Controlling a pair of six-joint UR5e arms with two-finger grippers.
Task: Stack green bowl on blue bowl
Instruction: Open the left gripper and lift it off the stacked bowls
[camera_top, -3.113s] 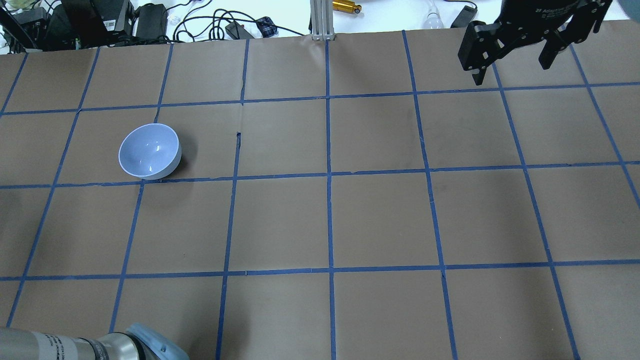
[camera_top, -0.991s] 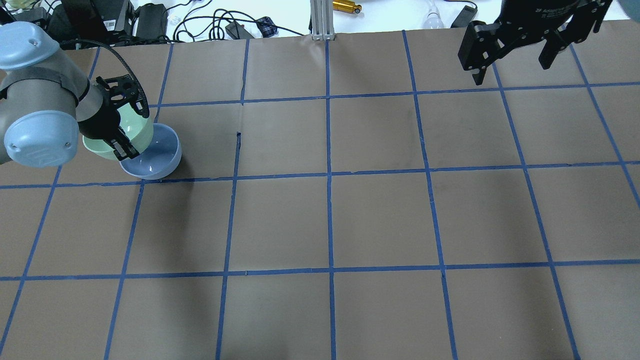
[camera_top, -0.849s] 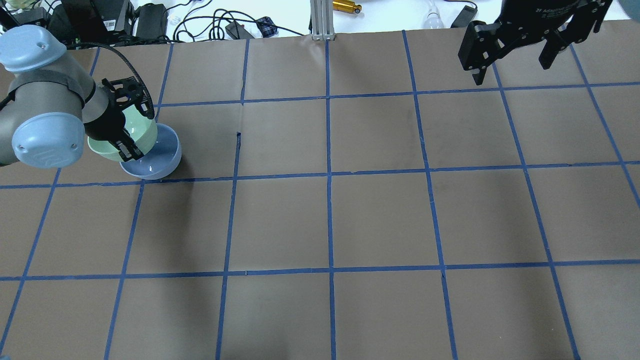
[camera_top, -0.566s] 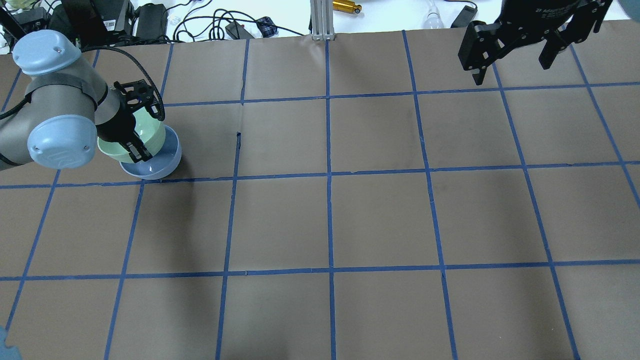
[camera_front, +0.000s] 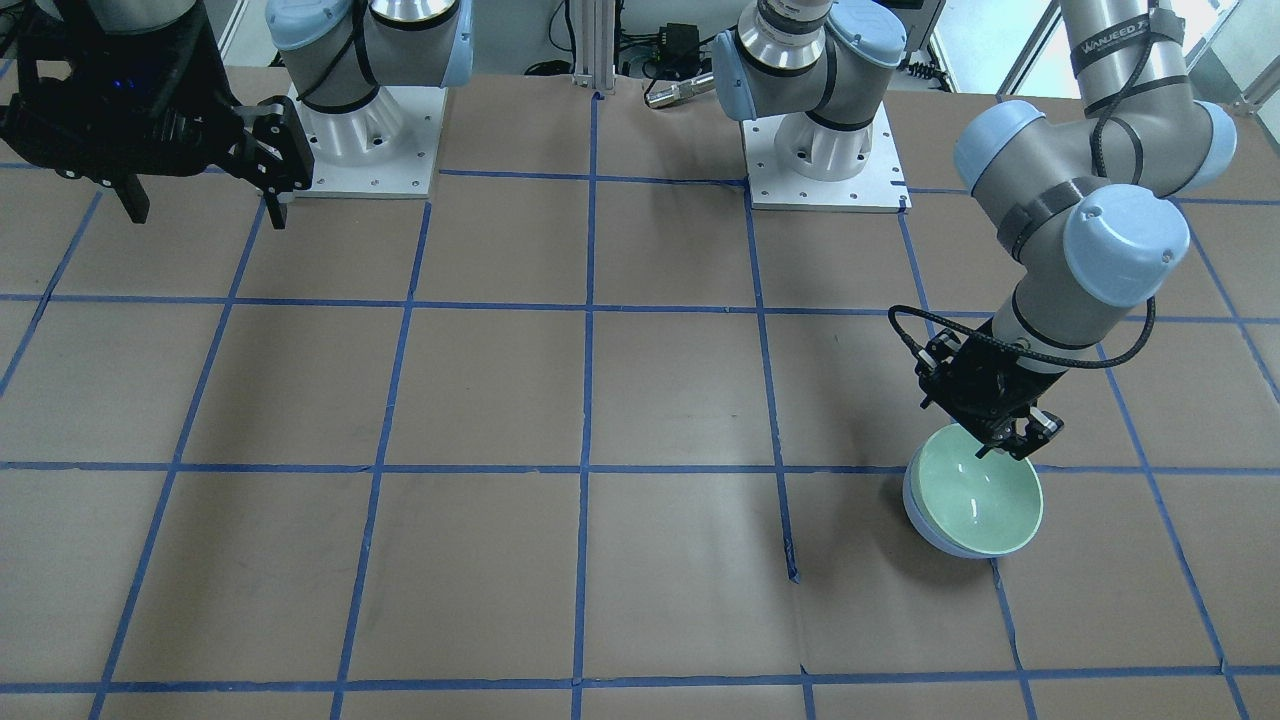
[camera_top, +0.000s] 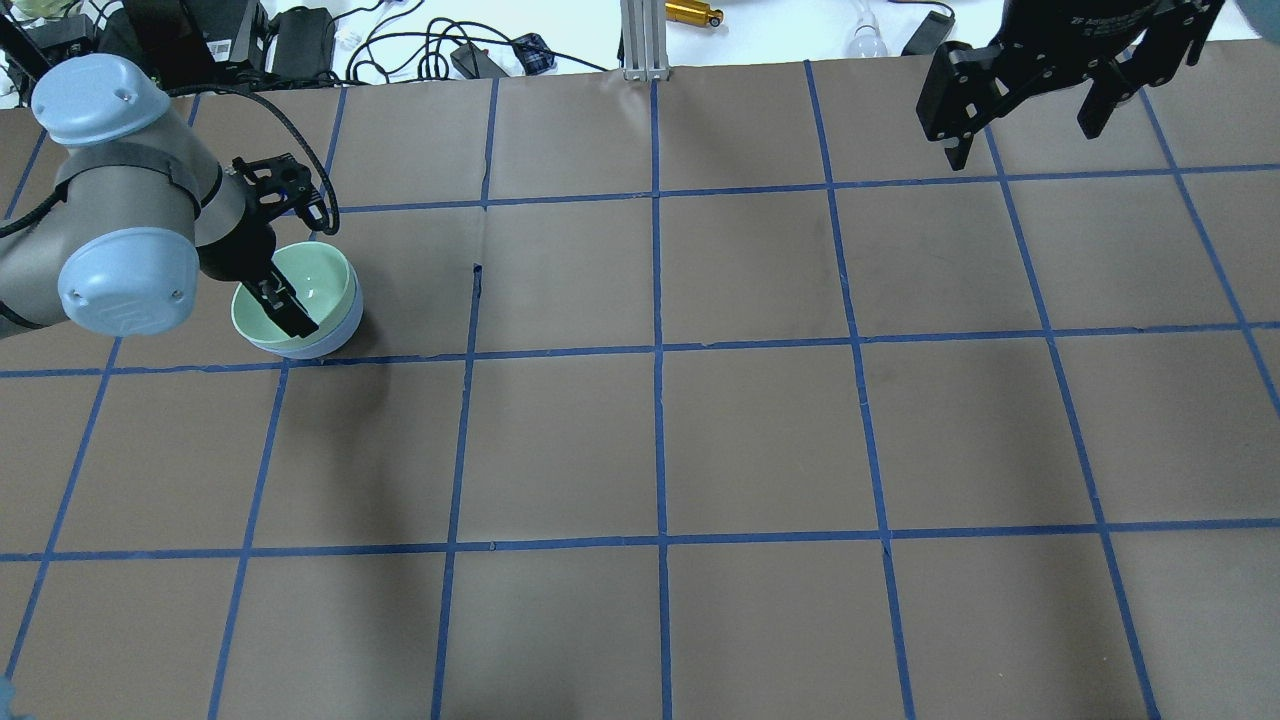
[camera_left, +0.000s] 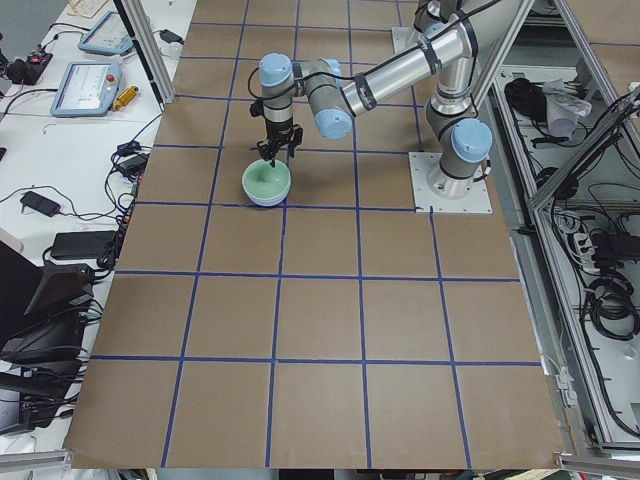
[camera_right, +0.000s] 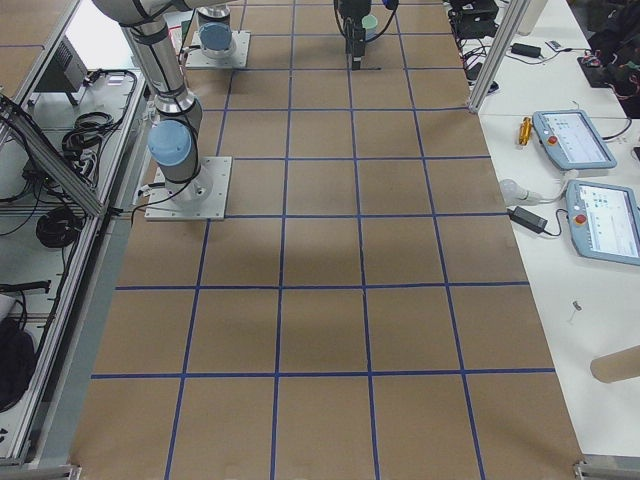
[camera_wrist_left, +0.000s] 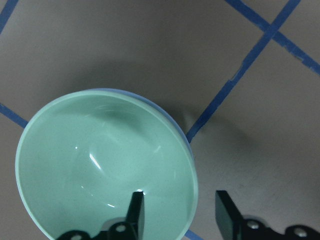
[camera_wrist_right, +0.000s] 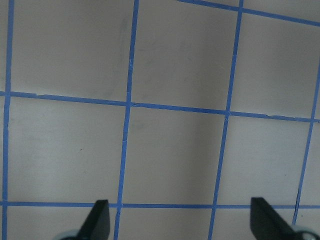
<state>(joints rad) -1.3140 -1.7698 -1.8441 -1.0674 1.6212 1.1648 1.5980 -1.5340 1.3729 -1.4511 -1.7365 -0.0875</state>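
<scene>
Stacking looks done from where I stand: the green bowl (camera_top: 300, 290) sits nested upright inside the blue bowl (camera_front: 922, 522), with only a sliver of blue showing beneath it, on the robot's left side of the surface (camera_top: 760, 430). I'd say all that's left is to lift clear. The left end effector (camera_wrist_left: 179, 197) points down over the robot-side edge of the bowls, its fingers apart and straddling the green rim, one inside and one outside, pinching nothing. The left arm is folded above it. The right end effector (camera_wrist_right: 180, 201) hangs well away, spread wide and empty.
</scene>
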